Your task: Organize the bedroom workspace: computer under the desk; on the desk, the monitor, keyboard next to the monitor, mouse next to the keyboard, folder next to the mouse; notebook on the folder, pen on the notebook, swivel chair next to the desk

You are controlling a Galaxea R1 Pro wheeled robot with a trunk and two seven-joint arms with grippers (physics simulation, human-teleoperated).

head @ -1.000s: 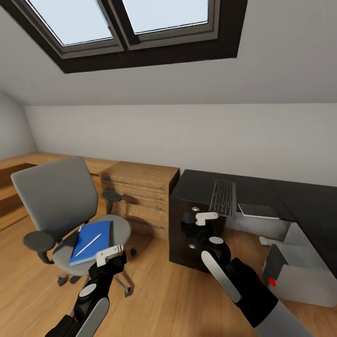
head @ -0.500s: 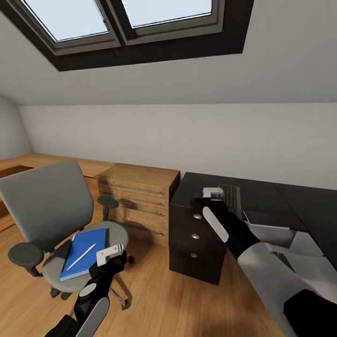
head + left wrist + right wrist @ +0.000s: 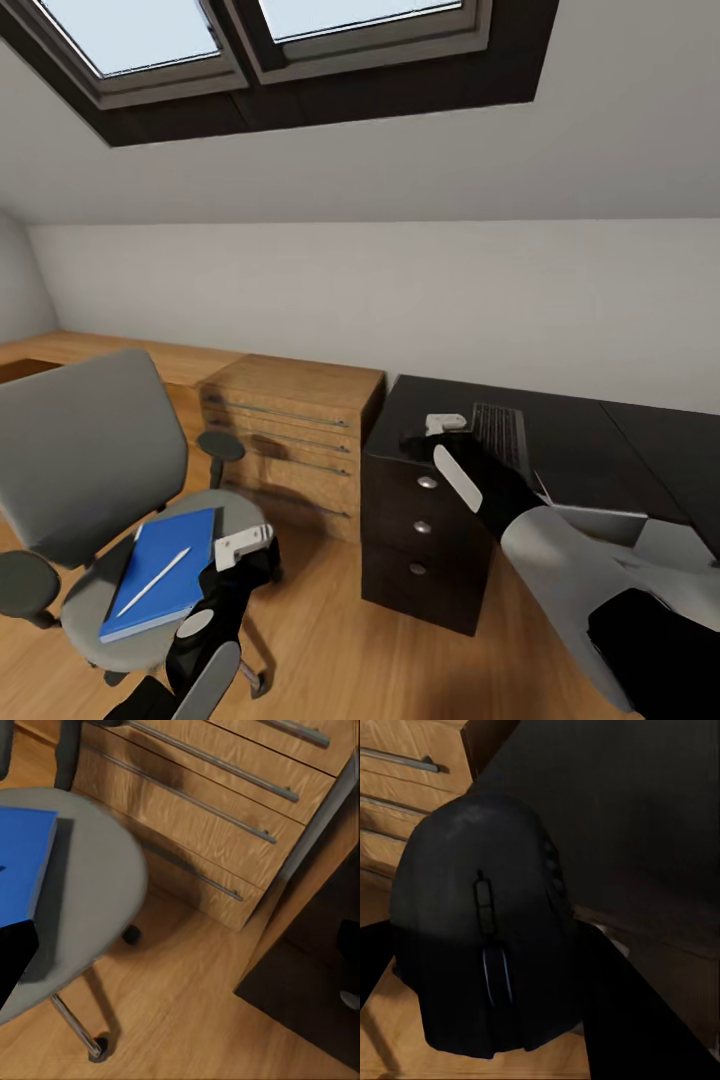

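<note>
Between the fingers [image 3: 607, 997], black mouse [image 3: 484, 937], scroll wheel

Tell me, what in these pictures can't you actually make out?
- Mouse: in the right wrist view it sits between the right gripper's dark fingers; it is held clear of the desk, its underside hidden.
- Keyboard: head view, its near end is covered by the right arm.
- Folder and pen on the swivel chair: any notebook between them is too thin to tell.
- Left gripper: head view, finger gap unclear.
</note>
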